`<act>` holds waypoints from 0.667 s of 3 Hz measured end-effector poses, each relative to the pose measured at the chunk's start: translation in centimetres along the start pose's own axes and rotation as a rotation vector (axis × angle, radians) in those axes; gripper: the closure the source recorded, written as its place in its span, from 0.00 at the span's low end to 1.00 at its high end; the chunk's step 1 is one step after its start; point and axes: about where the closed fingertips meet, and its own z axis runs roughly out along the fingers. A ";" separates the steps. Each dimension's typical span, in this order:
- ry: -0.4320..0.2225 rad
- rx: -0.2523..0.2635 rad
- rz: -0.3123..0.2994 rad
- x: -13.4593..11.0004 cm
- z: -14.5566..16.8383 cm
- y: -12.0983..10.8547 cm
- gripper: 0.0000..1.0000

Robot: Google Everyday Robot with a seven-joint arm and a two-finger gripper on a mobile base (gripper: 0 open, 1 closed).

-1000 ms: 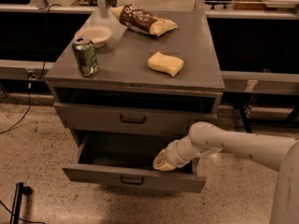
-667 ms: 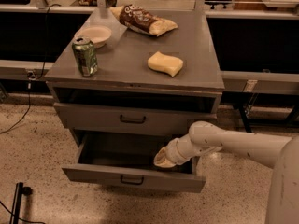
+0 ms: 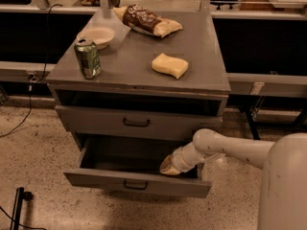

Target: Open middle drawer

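The middle drawer (image 3: pixel 96 178) is the grey drawer pulled out toward me below the closed upper drawer (image 3: pixel 96 121). It has a small black bar handle (image 3: pixel 135 185) at the centre of its front. Its inside looks dark and empty. My gripper (image 3: pixel 168 167) is at the end of the white arm (image 3: pixel 225 147). It sits inside the open drawer at its right side, just behind the drawer front. The lowest drawer is hidden under the open one.
On the cabinet top (image 3: pixel 129 61) stand a green can (image 3: pixel 88 57) at front left, a white bowl (image 3: pixel 98 35), a brown snack bag (image 3: pixel 146 21) and a yellow sponge (image 3: pixel 170 65). A dark recess lies under the top. Speckled floor lies in front and a cable (image 3: pixel 21 119) lies at the left.
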 end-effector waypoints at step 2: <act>-0.013 -0.076 0.001 -0.7 0.9 3.7 1.00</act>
